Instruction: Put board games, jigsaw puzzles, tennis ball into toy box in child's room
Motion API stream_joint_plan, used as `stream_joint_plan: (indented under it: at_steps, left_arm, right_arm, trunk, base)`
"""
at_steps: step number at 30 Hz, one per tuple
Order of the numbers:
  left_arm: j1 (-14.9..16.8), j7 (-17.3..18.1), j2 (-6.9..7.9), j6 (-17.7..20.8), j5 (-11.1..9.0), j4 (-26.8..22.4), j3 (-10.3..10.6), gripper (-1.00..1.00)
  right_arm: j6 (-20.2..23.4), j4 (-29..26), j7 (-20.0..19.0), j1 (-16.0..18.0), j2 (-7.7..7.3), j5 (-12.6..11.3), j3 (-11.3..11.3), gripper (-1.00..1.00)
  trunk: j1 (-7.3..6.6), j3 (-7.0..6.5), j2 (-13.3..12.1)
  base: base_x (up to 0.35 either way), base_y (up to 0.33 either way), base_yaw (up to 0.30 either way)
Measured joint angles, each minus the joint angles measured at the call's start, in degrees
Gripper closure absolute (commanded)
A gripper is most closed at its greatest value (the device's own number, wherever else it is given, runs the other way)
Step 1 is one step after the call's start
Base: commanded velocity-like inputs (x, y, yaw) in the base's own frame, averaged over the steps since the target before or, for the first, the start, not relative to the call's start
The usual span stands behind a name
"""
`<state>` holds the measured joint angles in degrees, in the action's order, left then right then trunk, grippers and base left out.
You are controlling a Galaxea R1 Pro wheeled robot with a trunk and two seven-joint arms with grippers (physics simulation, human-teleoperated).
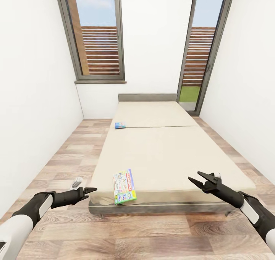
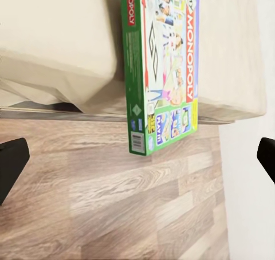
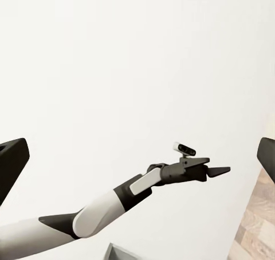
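Head view: both hands open, L hand (image 1: pixel 91 190) beside Monopoly box (image 1: pixel 124 186); R hand (image 1: pixel 198 180) raised.

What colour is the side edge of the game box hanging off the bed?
Green, with a red strip along it. The board game shows best in the left wrist view.

1. White walls (image 1: pixel 34 80) left, right and centre back.
2. Wood-plank floor (image 1: pixel 68 153) across lower frame.
3. Two tall dark-framed windows (image 1: pixel 97 34) at top, slatted fence outside, daylight.
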<state>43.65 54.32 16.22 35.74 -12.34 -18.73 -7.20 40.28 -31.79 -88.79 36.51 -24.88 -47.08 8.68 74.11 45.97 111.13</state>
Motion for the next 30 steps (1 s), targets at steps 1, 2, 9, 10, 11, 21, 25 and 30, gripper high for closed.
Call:
stream_joint_plan:
  at_steps: [1,2,9,10,11,21,25,30]
  left_arm:
    - [0.00,-0.03,0.01,0.00,0.01,0.00,-0.01,-1.00]
    - [0.00,-0.04,0.02,0.00,0.01,0.00,-0.02,-1.00]
    - [0.00,-0.07,0.04,-0.01,0.04,0.00,-0.05,-1.00]
    - [0.00,-0.07,0.04,-0.01,0.04,0.00,-0.05,-1.00]
    - [0.00,-0.06,0.04,-0.01,0.04,0.00,-0.06,-1.00]
    - [0.00,0.08,0.05,-0.01,0.05,0.00,0.00,-1.00]
    - [0.00,0.02,-0.01,-0.01,0.01,0.00,0.01,-1.00]
    - [0.00,-0.08,-0.12,-0.01,-0.03,0.00,0.02,-1.00]
  right_arm:
    - [0.00,0.01,0.00,0.00,0.00,0.00,-0.01,-1.00]
    - [0.00,0.01,0.00,0.00,0.00,0.01,-0.04,-1.00]
    - [-0.01,0.05,0.00,0.00,0.00,0.13,-0.07,-1.00]
    - [-0.01,0.05,0.00,0.00,0.00,0.15,-0.07,-1.00]
    - [-0.01,0.04,0.00,0.00,0.00,0.16,-0.07,-1.00]
    - [-0.01,0.03,0.00,0.00,0.00,0.19,-0.01,-1.00]
    - [-0.01,0.03,0.00,0.00,0.00,0.19,-0.03,-1.00]
    - [-0.01,0.03,0.00,0.00,0.00,0.20,-0.06,-1.00]
  trunk:
    - [0.00,0.00,0.00]
    - [0.00,0.00,0.00]
    - [0.43,0.35,0.79]
    - [0.65,0.53,1.19]
    - [0.87,0.71,1.59]
    - [3.07,2.51,5.60]
    - [3.95,3.23,7.21]
    - [5.05,4.12,9.21]
  base:
    - [0.000,0.000,0.000]
    - [0.000,0.000,0.000]
    - [0.000,0.000,0.000]
    - [0.000,0.000,0.000]
    - [0.000,0.000,0.000]
    - [0.000,0.000,0.000]
    - [0.000,0.000,0.000]
    - [0.000,0.000,0.000]
